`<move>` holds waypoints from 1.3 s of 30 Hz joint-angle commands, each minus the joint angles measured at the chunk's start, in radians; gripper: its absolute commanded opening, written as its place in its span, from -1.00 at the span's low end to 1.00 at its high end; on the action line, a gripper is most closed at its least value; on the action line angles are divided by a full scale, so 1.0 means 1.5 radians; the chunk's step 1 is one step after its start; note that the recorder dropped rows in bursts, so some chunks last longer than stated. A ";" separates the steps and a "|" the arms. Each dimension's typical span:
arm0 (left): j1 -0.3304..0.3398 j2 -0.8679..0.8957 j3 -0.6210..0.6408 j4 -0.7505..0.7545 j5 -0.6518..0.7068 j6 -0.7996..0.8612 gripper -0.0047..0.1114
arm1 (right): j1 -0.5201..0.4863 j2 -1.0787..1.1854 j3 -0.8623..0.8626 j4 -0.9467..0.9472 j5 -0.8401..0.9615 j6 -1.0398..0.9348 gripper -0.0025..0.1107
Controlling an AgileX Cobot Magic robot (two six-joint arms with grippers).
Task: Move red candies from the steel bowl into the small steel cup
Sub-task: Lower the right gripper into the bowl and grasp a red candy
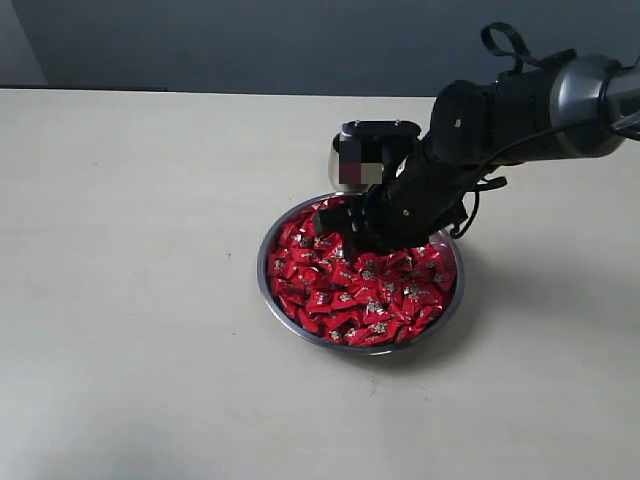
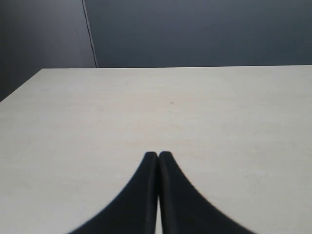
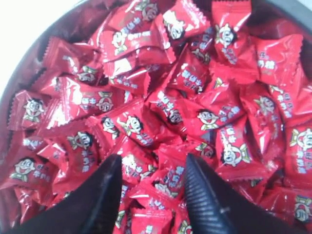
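Observation:
The steel bowl [image 1: 277,305] sits mid-table, heaped with red candies [image 1: 350,295]. My right gripper [image 1: 335,235] reaches down into the bowl's far side. In the right wrist view the right gripper [image 3: 152,165] is open, its two black fingers straddling red candies [image 3: 161,117] in the pile, with wrappers lying between the tips but not clamped. The bowl's rim [image 3: 19,78] curves along one side. The small steel cup [image 1: 336,160] stands just behind the bowl, mostly hidden by the arm. My left gripper [image 2: 158,155] is shut and empty over bare table, away from the bowl.
The black right arm [image 1: 500,115] comes in from the upper right and leans over the bowl and cup. The pale tabletop [image 1: 130,250] stretches wide to the left and front, ending at a dark wall [image 1: 250,40] behind.

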 commanded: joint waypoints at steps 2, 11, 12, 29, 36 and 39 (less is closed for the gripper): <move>0.001 -0.003 0.003 0.001 -0.001 -0.002 -0.91 | -0.007 0.013 0.000 -0.034 -0.011 0.029 -0.24; 0.001 -0.003 0.003 0.001 -0.001 -0.002 -0.91 | -0.006 0.046 0.000 -0.027 0.003 0.029 -0.24; 0.001 -0.003 0.003 0.001 -0.001 -0.002 -0.91 | -0.006 0.046 0.000 -0.025 0.001 0.029 -0.24; 0.001 -0.003 0.003 0.001 -0.001 -0.002 -0.91 | -0.006 0.046 0.000 -0.034 -0.008 0.024 -0.97; 0.001 -0.003 0.003 0.001 -0.001 -0.002 -0.91 | -0.006 0.030 -0.010 -0.036 -0.012 0.024 -0.97; 0.001 -0.003 0.003 0.001 -0.001 -0.002 -0.91 | -0.006 0.020 -0.038 -0.041 0.010 0.024 -0.97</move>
